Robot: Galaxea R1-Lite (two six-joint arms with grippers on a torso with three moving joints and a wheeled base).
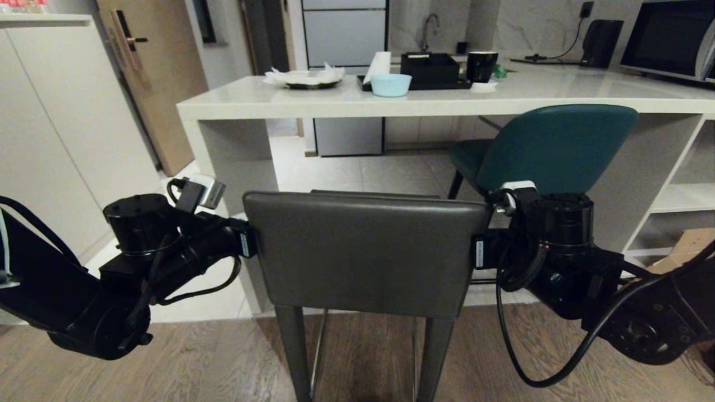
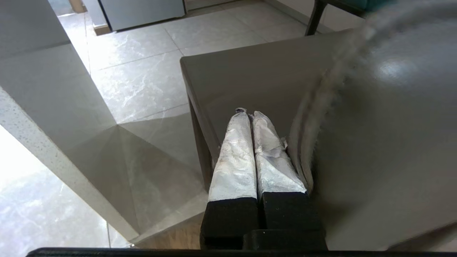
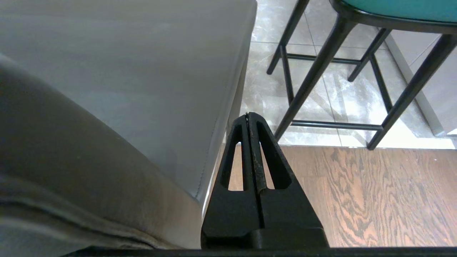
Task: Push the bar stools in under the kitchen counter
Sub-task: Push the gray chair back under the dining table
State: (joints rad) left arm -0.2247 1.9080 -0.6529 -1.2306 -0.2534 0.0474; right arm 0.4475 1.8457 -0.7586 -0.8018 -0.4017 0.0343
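The dark grey bar stool [image 1: 363, 251] stands in front of the kitchen counter [image 1: 503, 97], its low back toward me. My left arm [image 1: 167, 245] reaches to the back's left edge and my right arm [image 1: 558, 245] to its right edge; the back hides both sets of fingertips in the head view. My left gripper [image 2: 250, 114] is shut, its white-wrapped fingers lying over the seat corner [image 2: 257, 71] beside the backrest. My right gripper [image 3: 248, 115] is shut and empty, just outside the seat's other side [image 3: 142, 71]. The teal bar stool [image 1: 553, 148] sits partly under the counter on the right.
The counter's slab side panel [image 1: 234, 162] stands close to the grey stool's left side. On the counter are a light blue bowl [image 1: 391, 85], a black tray [image 1: 430, 71], a plate [image 1: 307, 78] and a microwave [image 1: 670, 39]. Open shelves [image 1: 681, 195] stand at the right.
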